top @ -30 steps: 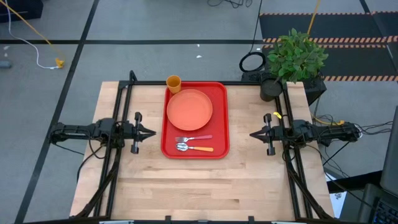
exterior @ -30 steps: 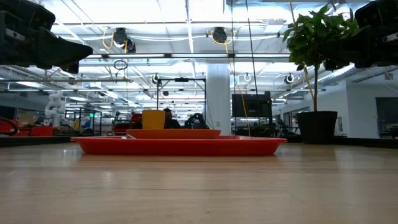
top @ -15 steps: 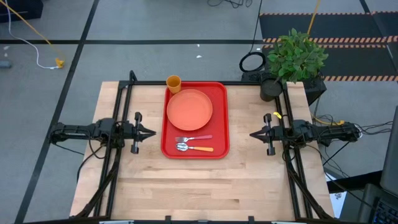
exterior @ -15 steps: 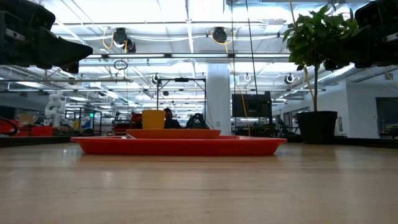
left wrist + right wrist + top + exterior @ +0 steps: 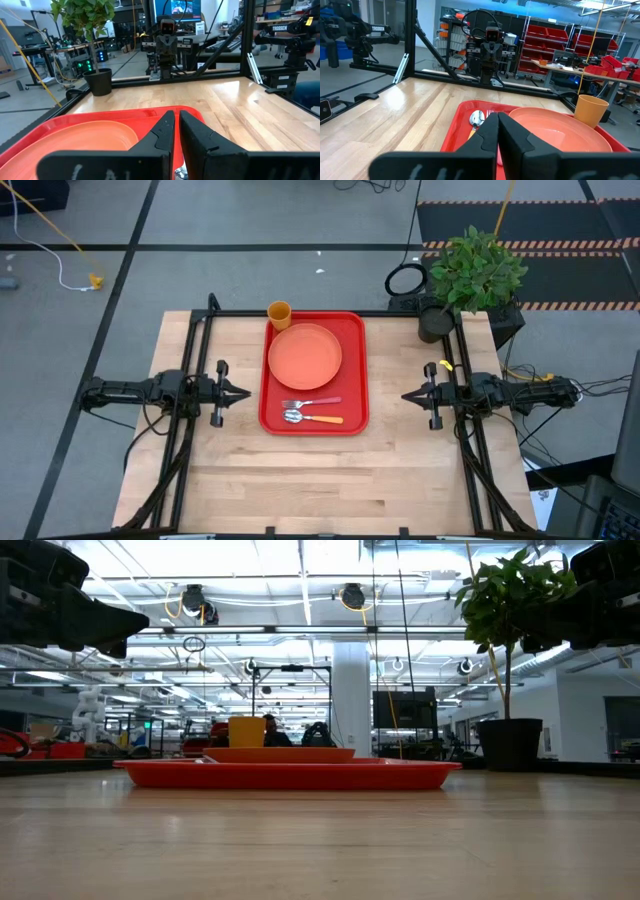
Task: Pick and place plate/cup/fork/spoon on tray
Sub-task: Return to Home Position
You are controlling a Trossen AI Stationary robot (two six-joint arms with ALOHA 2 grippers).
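The red tray (image 5: 352, 360) lies in the middle of the table. The salmon plate (image 5: 305, 355) rests flat on the tray's far half. The fork (image 5: 312, 403) and the spoon (image 5: 312, 417) lie side by side on its near half. The orange-yellow cup (image 5: 280, 314) stands upright at the tray's far left corner; whether it stands on the rim or just beyond it does not show. My left gripper (image 5: 244, 392) hovers shut and empty left of the tray. My right gripper (image 5: 406, 395) hovers shut and empty right of it.
A potted plant (image 5: 470, 275) in a black pot stands at the table's far right corner. A black frame (image 5: 330, 312) runs along the table's far edge and sides. Bare wood (image 5: 320, 480) lies between the tray and the table's near edge.
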